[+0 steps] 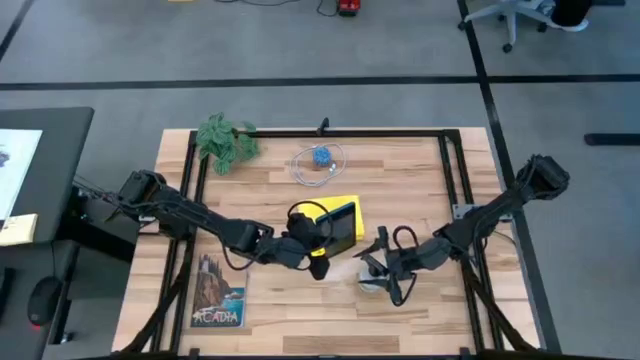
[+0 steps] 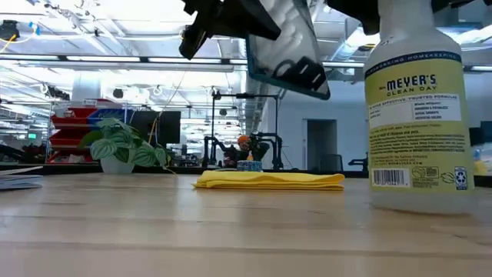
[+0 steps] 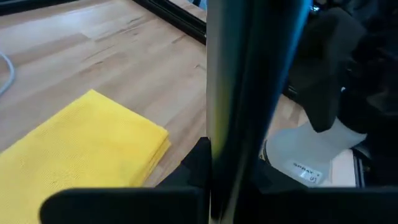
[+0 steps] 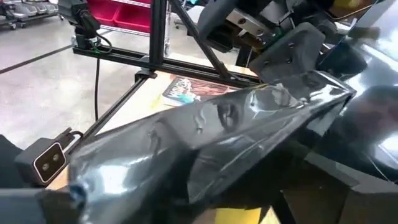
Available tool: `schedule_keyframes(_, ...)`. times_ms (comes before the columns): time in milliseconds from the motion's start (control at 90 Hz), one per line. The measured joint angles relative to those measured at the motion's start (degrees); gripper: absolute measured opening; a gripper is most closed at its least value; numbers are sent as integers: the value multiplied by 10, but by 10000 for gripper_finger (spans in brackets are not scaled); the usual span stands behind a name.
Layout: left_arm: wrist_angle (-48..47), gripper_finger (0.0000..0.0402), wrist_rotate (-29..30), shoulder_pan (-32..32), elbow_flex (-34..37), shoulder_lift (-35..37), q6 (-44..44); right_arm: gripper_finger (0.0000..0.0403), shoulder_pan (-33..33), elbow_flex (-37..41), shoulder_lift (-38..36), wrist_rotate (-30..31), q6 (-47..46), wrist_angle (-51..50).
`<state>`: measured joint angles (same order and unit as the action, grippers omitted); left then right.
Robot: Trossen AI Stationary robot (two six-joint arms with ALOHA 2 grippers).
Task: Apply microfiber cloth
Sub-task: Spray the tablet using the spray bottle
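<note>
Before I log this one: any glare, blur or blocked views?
Low view: bright ceiling lights wash out the top; the spray bottle looms large, the microfiber cloth is sharp. Left wrist view: the held tablet blocks the middle, edge-on and blurred. Right wrist view: reflections streak the tablet's face. High view: even light.

A light wooden table [image 1: 420, 310] carries 6 items. The folded microfiber cloth [image 1: 340, 208] lies flat just beyond the left gripper [image 1: 318, 262], a spray bottle [image 1: 372, 280] stands just beside the right gripper [image 1: 385, 272], a postcard [image 1: 218, 295] lies nearer the front edge, and a potted plant [image 1: 225, 140] and coiled cable [image 1: 318, 165] sit farther back.
</note>
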<state>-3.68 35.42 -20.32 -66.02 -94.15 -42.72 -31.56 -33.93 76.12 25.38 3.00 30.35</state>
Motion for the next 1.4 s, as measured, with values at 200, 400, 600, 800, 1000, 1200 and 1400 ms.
schedule_keyframes(200,0,9,0,0,0,0,1,220,-4,0,0,26,-3,-2)
schedule_keyframes(400,0,9,0,0,0,0,2,137,-4,-1,-1,32,-15,-7)
schedule_keyframes(600,-1,9,0,0,0,0,6,119,-5,-1,-2,37,-18,-11)
schedule_keyframes(800,-15,9,0,0,0,0,7,176,-17,0,-11,44,-10,-23)
schedule_keyframes(1000,-24,9,0,0,0,0,11,222,-41,0,-43,126,-6,-61)
schedule_keyframes(1200,-31,9,24,7,13,0,49,221,-61,0,-68,178,-19,-113)
schedule_keyframes(1400,-10,9,54,56,73,-7,112,215,-64,0,-71,183,-41,-137)
